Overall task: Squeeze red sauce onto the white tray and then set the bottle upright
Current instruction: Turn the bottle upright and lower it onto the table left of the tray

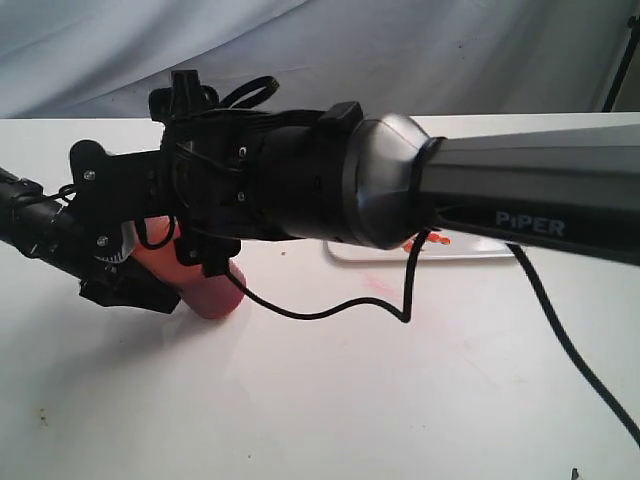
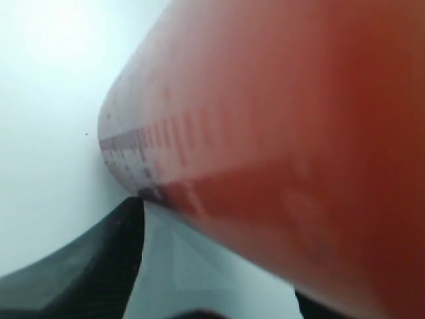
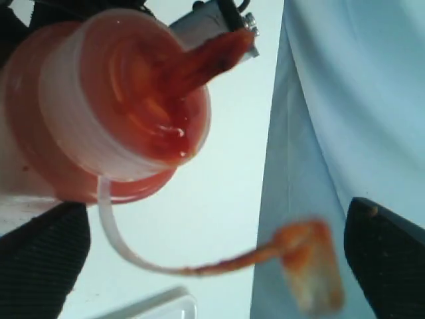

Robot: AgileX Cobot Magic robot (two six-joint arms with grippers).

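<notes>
Okay, exterior: right arm [image 1: 500,190] reaches across the front and hides a lot. The bottle [image 1: 205,290] is tilted at left, base low by the table [image 1: 350,400], with the left gripper [image 1: 130,285] clamped round it. The white tray [image 1: 480,252] lies well to its right behind the arm, red sauce [image 1: 437,240] blobs on it. Left wrist: bottle body fills the view, wedged between dark fingers [image 2: 86,272]. Right wrist: right gripper [image 3: 216,219] spread wide, gripping nothing; nozzle [image 3: 212,56] and hanging cap [image 3: 312,266] close by.
</notes>
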